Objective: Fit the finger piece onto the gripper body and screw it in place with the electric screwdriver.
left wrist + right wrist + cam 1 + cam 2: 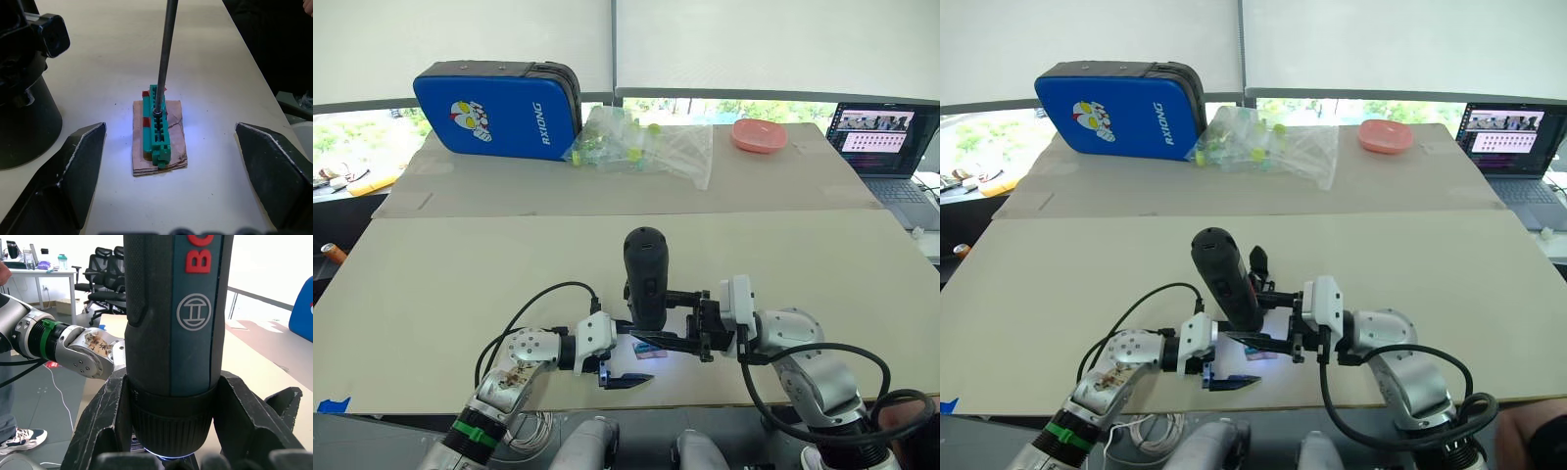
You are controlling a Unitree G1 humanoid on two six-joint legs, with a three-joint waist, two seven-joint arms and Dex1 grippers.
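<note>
Left wrist view showed my left claw point(166, 181) spread wide near the tabletop's point(460, 284) front edge. My right claw point(171, 431) clamped the electric screwdriver point(645, 277), its bit in a green screw rack point(156, 125). The gripper body point(24, 83) stood beside it; I judged fitting and screwing not yet done.

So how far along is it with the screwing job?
Done: the right tool grips the electric screwdriver upright. In hand: its bit sits in a green screw rack, the open left tool straddling it. Left: the screwing on the gripper body; whether the finger piece is fitted, I cannot tell.
</note>
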